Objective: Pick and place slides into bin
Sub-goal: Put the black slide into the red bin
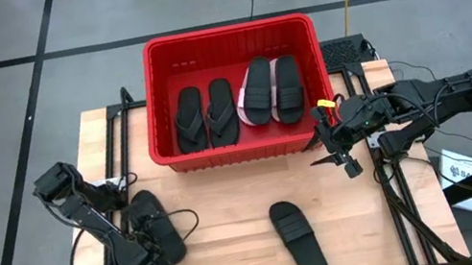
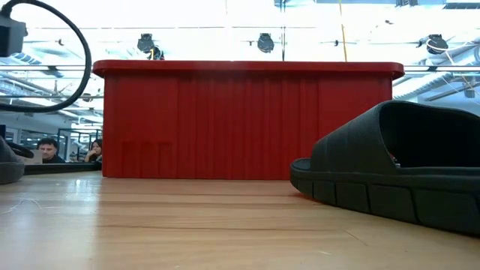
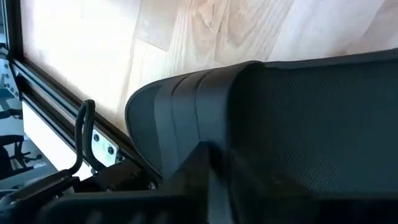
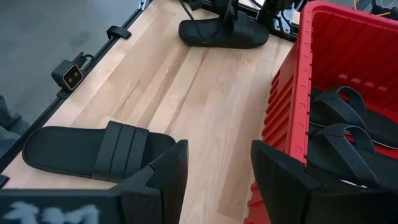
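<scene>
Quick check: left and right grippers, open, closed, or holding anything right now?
Left gripper: on the black slide, grip cannot be told.
Right gripper: open, empty.

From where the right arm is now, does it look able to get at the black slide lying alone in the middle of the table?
Probably yes. The right gripper hangs open beside the bin, and bare wood lies between it and the slide. The left gripper is busy at another slide farther off.
</scene>
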`<action>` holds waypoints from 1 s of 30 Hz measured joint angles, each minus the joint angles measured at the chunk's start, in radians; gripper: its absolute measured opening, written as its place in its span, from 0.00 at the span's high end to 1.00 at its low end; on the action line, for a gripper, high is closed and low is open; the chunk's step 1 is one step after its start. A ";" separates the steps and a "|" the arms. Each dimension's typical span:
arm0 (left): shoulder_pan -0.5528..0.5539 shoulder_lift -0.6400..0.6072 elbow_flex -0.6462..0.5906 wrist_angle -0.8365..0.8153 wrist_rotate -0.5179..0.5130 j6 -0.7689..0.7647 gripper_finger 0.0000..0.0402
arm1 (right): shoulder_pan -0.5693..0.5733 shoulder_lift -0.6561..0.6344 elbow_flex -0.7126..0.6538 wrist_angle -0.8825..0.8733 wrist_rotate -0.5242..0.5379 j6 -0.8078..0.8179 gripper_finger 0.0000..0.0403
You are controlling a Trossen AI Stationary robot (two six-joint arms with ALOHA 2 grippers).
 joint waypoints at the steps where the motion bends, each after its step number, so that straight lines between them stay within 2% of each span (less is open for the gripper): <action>1: 0.001 0.000 0.000 -0.001 0.000 -0.002 0.94 | 0.000 0.000 0.000 0.000 0.000 0.000 0.59; 3: 0.005 0.000 0.000 -0.003 0.000 -0.005 0.97 | 0.000 0.000 0.000 0.000 0.000 0.000 0.59; 10: 0.042 0.000 0.011 -0.004 0.025 -0.053 0.99 | 0.000 0.000 0.000 0.000 0.000 0.000 0.59; 16: 0.083 0.001 0.074 -0.005 0.029 -0.054 1.00 | 0.000 0.000 0.000 0.000 0.000 0.000 0.59; 22: 0.126 0.001 0.204 -0.004 0.017 -0.023 1.00 | 0.000 0.000 0.000 0.001 0.000 -0.002 0.59; 30: 0.180 0.001 0.435 -0.011 -0.099 0.101 1.00 | 0.000 0.000 0.000 0.057 -0.002 -0.077 0.59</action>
